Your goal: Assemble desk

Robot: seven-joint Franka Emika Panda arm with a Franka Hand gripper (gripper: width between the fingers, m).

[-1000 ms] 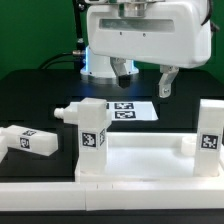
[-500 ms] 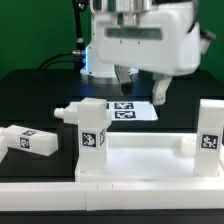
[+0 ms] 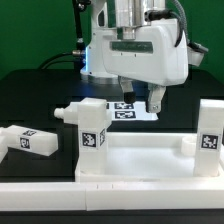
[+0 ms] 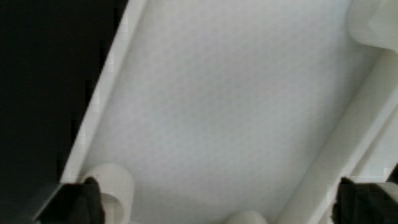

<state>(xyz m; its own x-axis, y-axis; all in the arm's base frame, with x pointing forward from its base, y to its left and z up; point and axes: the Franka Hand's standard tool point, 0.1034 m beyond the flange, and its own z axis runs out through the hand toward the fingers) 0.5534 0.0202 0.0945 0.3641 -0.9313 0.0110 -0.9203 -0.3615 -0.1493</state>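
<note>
The white desk top (image 3: 120, 186) lies across the front of the exterior view. Two blocky legs with tags rise at it, one on that view's left (image 3: 92, 132) and one on its right (image 3: 210, 135). Another leg (image 3: 25, 140) lies loose on the black table at the far left. My gripper (image 3: 139, 96) hangs open above the desk top, holding nothing. In the wrist view a broad white desk surface (image 4: 231, 110) fills the picture between my dark fingertips (image 4: 79, 205), with the gripper (image 4: 226, 208) spread wide.
The white robot base with its blue light (image 3: 90, 65) stands at the back. Black table (image 3: 40, 95) surrounds the parts, and a dark strip of it (image 4: 45, 90) shows beside the white surface in the wrist view.
The gripper has come down, closer to the marker board and the desk top. Its jaws have stayed open; the parts have not moved.
</note>
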